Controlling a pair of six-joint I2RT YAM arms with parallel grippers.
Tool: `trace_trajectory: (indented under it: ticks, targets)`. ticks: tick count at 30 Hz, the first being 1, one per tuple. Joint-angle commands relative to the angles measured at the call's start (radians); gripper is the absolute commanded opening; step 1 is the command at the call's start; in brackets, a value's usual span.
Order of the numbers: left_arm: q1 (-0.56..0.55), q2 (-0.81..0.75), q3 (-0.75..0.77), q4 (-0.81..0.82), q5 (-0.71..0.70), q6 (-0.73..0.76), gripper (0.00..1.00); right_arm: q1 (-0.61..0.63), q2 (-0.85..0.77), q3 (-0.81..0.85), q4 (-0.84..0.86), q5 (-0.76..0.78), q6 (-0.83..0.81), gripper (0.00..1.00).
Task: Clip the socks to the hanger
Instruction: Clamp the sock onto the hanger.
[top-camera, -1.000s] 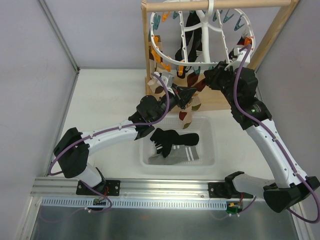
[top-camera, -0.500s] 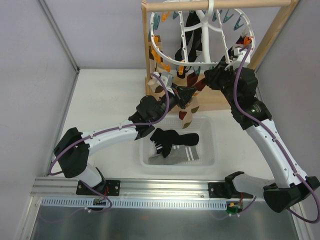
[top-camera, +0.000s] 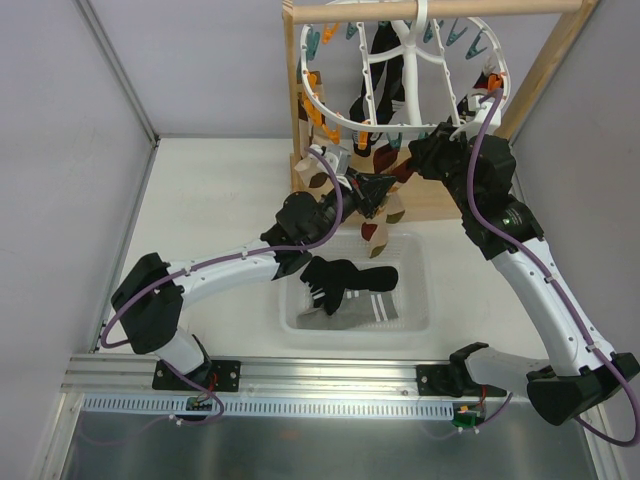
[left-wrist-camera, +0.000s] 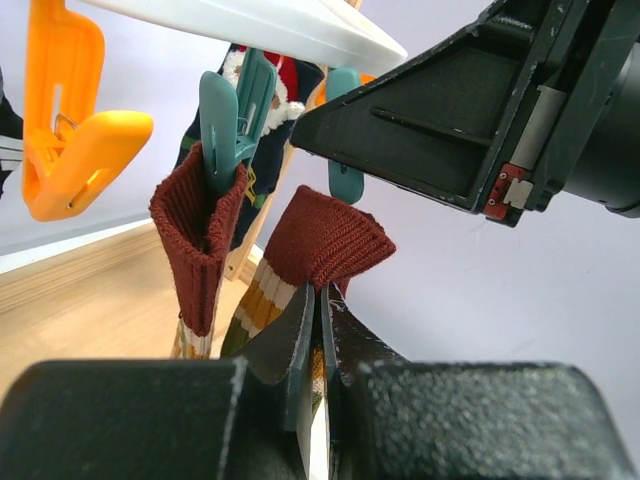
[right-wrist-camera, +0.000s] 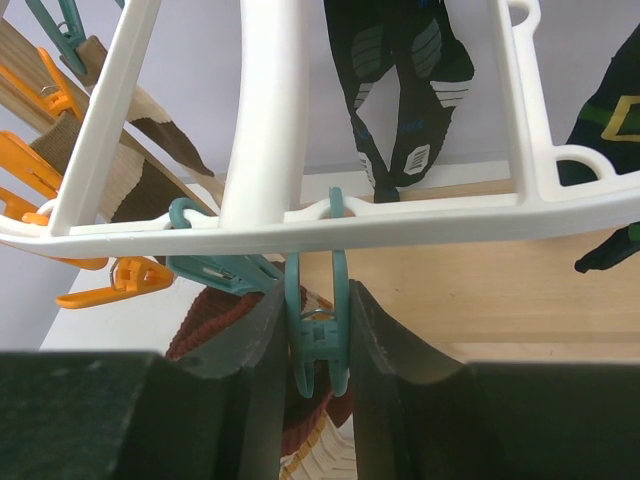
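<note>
The left gripper (left-wrist-camera: 320, 310) is clenched on the dark-red cuff of a striped sock (left-wrist-camera: 325, 240) just under the white hanger (left-wrist-camera: 270, 25), beside a matching sock (left-wrist-camera: 195, 230) pinned by a teal clothespin (left-wrist-camera: 228, 115). Both wrist views show the right gripper (right-wrist-camera: 318, 310) squeezing a second clothespin (right-wrist-camera: 322, 350). Only the top view shows black socks (top-camera: 345, 278) in the basket (top-camera: 355, 326).

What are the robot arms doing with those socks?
They are hanging socks up to dry. The left claw pinches a striped sock by its red cuff and holds it up under the white hanger. The right claw squeezes a teal clothespin just above it. A matching sock is already clipped. Black socks wait in the basket.
</note>
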Motion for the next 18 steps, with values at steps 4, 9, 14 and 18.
trace_trajectory:
  ticks: [4, 9, 14, 18]
  targets:
    - [-0.013, 0.005, 0.046, 0.092, -0.020, 0.027, 0.00, -0.006, -0.013, 0.014, -0.061, 0.061, 0.047, 0.01]
    - [-0.015, 0.008, 0.056, 0.103, -0.020, 0.024, 0.00, -0.004, -0.015, 0.009, -0.063, 0.068, 0.041, 0.01]
    - [-0.018, 0.005, 0.040, 0.125, -0.031, 0.021, 0.00, -0.006, -0.013, 0.009, -0.058, 0.065, 0.037, 0.01]
    - [-0.018, 0.001, 0.045, 0.132, -0.029, 0.030, 0.00, -0.004, -0.012, 0.008, -0.058, 0.068, 0.029, 0.01]
